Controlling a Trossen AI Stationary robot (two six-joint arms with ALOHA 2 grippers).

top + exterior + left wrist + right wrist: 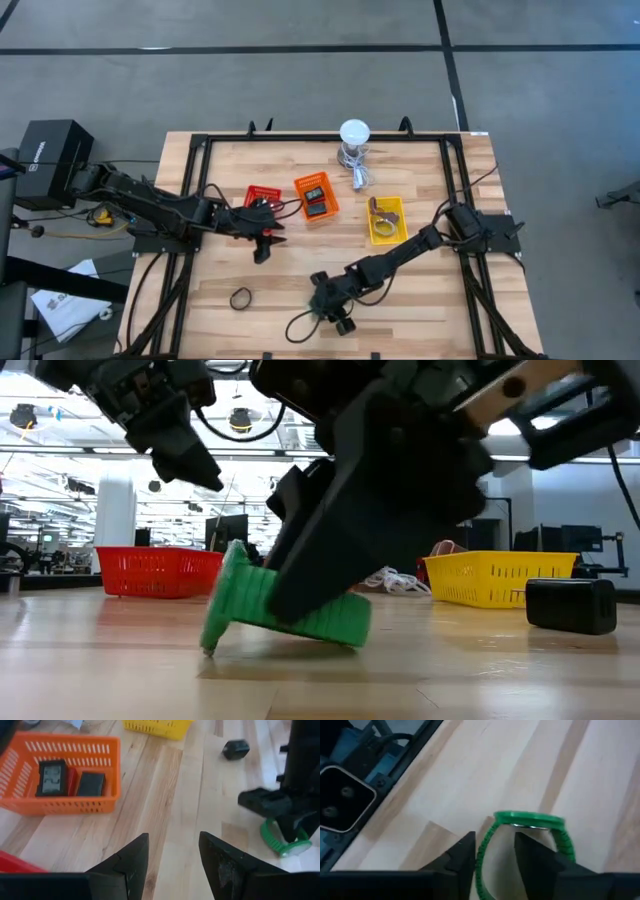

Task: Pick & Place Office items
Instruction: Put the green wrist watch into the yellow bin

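At the bench's (420, 310) 6 o'clock edge, your right gripper (493, 851) straddles the green band ring (530, 832), fingers narrowly parted around its strap; the left gripper (172, 855), fingers open and empty, hovers well away near 9 o'clock.

**Right hand lowered at the front of the bench, left hand raised with fingers apart**

The right arm is stretched from its base at the right edge of the bench toward the front edge, near the middle. The right hand (330, 305) is brought down to the bench top, its fingers set close about a green band (527, 845).

The left arm is extended from the left edge toward the centre. The left hand (172, 852) is held above the bench, its fingers spread, with nothing between them.
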